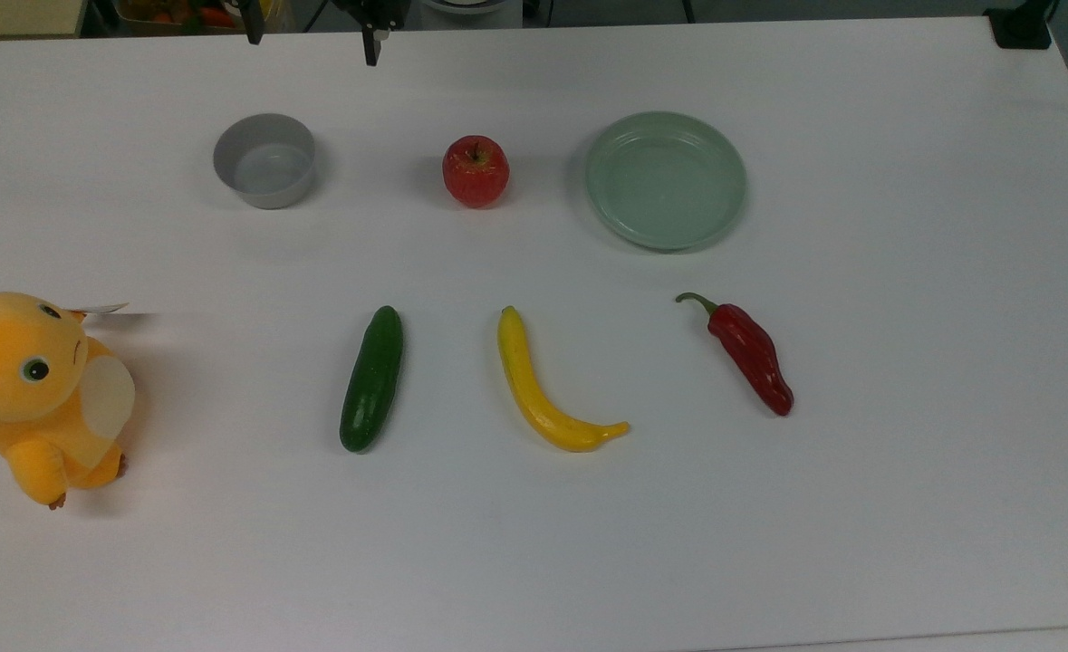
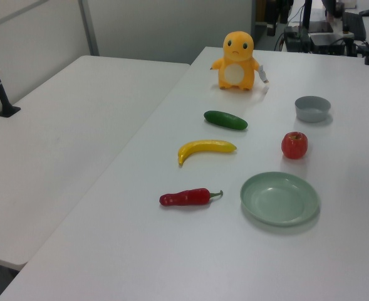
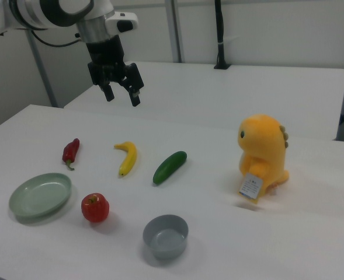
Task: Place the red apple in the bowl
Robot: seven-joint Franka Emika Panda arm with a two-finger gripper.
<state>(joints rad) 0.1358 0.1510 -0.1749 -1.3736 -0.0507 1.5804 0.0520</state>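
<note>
The gripper (image 3: 122, 93) hangs high above the table (image 1: 905, 362) with its 2 fingers spread, while the red apple (image 1: 476, 171) sits between the grey bowl (image 1: 264, 160) and the pale-green plate (image 1: 666, 179).

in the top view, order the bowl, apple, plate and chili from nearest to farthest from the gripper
The gripper hangs raised at the top view's upper edge.
1. Bowl, the top view's upper left, nearest.
2. Apple, upper middle.
3. Plate, the top view's upper right.
4. Chili, the top view's lower right, farthest.
</note>
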